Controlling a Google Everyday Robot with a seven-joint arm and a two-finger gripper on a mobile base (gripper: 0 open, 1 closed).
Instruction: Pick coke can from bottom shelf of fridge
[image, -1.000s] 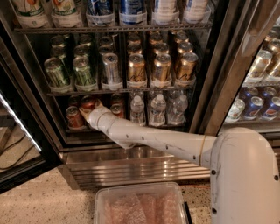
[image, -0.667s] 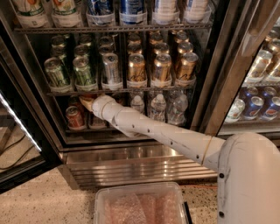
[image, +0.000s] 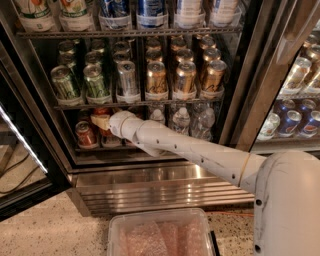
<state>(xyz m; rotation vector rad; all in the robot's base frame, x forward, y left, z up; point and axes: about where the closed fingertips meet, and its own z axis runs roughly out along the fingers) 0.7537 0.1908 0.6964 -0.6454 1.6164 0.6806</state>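
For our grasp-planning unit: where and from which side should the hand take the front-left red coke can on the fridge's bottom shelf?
Probably its curved side wall, mid-height, from the open front: the coke can stands upright, the rack above close overhead. The hand is beside it, at another red can.

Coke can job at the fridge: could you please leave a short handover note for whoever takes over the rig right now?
Gripper: the two-finger gripper is inside the stainless steel, glass-door fridge, at the left of the dark metal bottom shelf, right against a small red aluminium coke can. A firm grip is not confirmed.
Things: a second red can stands further left on the same shelf. Clear plastic water bottles stand to the right.
Done: the arm is in at the can.
Left: confirm the grasp, lift the can, and draw it out of the fridge.
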